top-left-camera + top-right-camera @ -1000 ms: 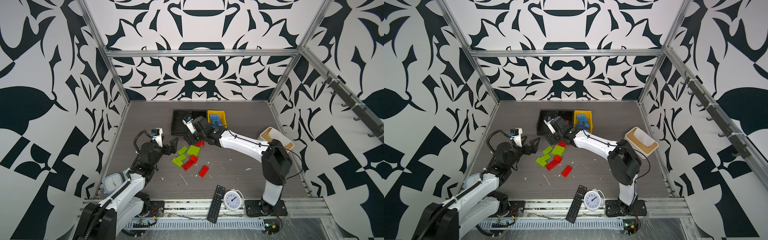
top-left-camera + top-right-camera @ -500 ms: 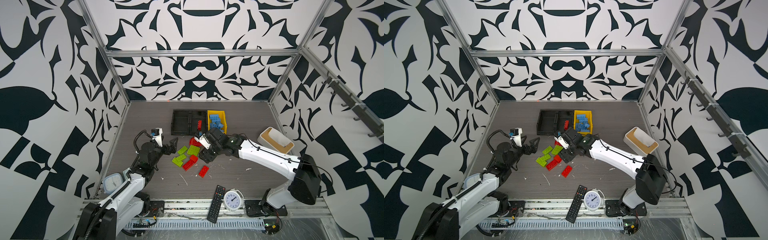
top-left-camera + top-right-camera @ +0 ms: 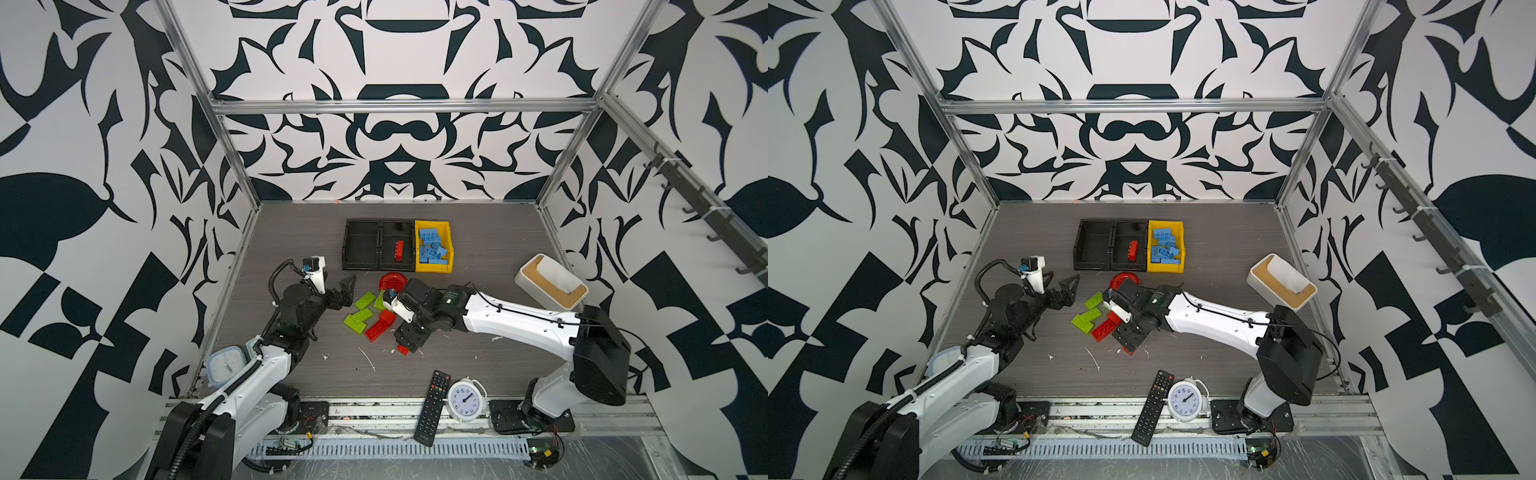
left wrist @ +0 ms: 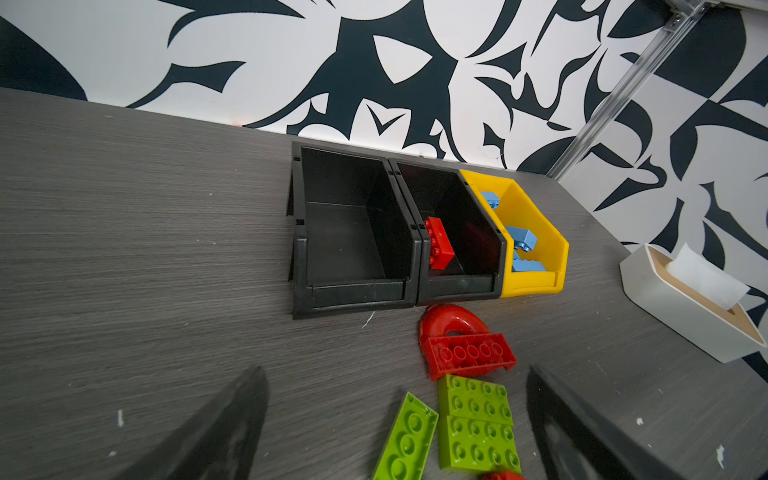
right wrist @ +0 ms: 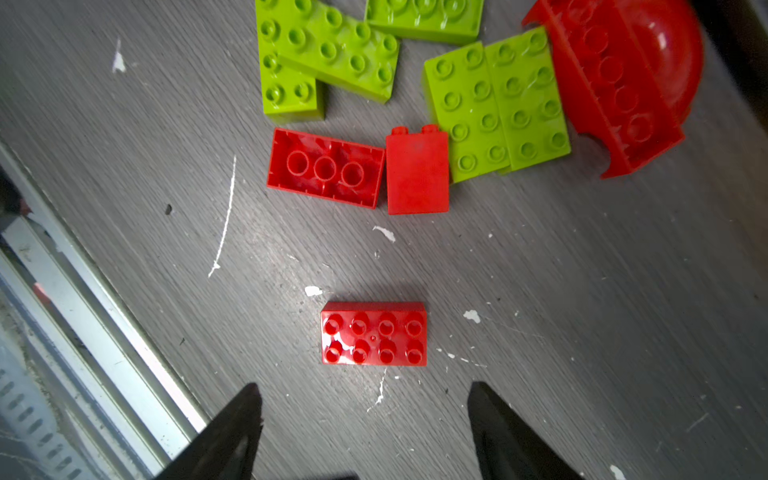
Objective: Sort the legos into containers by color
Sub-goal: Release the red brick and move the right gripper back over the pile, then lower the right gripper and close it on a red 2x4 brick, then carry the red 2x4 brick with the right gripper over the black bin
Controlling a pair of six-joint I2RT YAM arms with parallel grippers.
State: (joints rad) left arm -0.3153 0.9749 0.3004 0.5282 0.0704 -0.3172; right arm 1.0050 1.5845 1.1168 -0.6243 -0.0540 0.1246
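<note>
**Red sort: approach phase, nothing gripped yet**

Your right pincer [image 5: 361,388] hangs parted and empty above the lone red eight-stud plastic brick [image 5: 373,333], which lies studs-up on the grey worktop [image 5: 582,291]. Centre it between the jaws before closing, or it will likely skew. Left pincer [image 4: 397,372]: wide, empty, near the lime green plastic bricks [image 4: 478,419]. The right wrist view shows the whole brick; both top views hide most of it. Only the other views show the black plastic tray [image 4: 457,286] holding a single red brick [image 4: 438,243]
</note>
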